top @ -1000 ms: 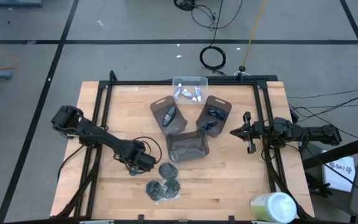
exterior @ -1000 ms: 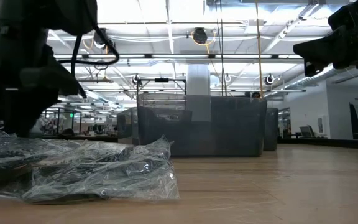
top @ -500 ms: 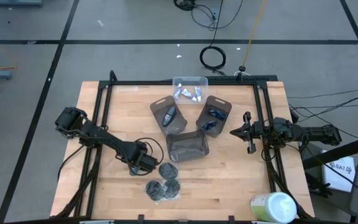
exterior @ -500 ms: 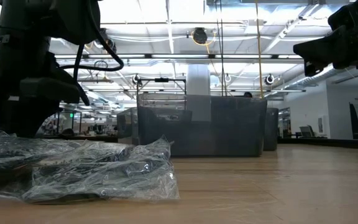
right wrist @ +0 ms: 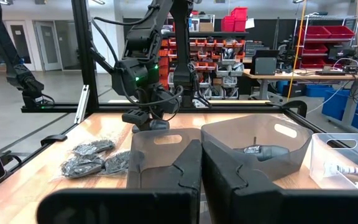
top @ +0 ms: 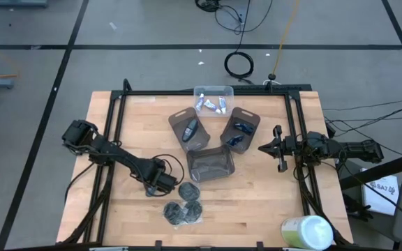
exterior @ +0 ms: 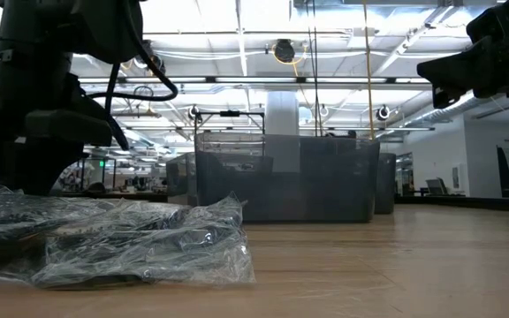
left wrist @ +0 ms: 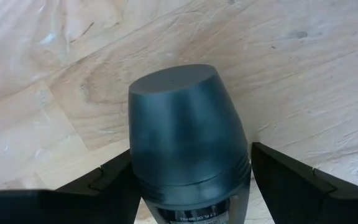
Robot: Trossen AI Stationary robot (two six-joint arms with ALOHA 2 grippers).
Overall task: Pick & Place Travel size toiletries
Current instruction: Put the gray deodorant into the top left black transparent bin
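Three smoky-grey trays (top: 211, 164) and a clear tray (top: 213, 92) sit mid-table; a pale-green-and-white container (top: 306, 232) lies at the near right corner.

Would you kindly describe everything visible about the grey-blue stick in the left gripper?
The grey-blue stick looks like smooth matte plastic, with a rounded oval cap and a seam where a darker body begins. It sits between the left gripper's two dark fingers, which flank it closely, just above the wooden table beside the bagged dark discs. Its lower end is hidden.

Bright overhead ceiling lights, soft shadows; the low view's foreground looks blurred.
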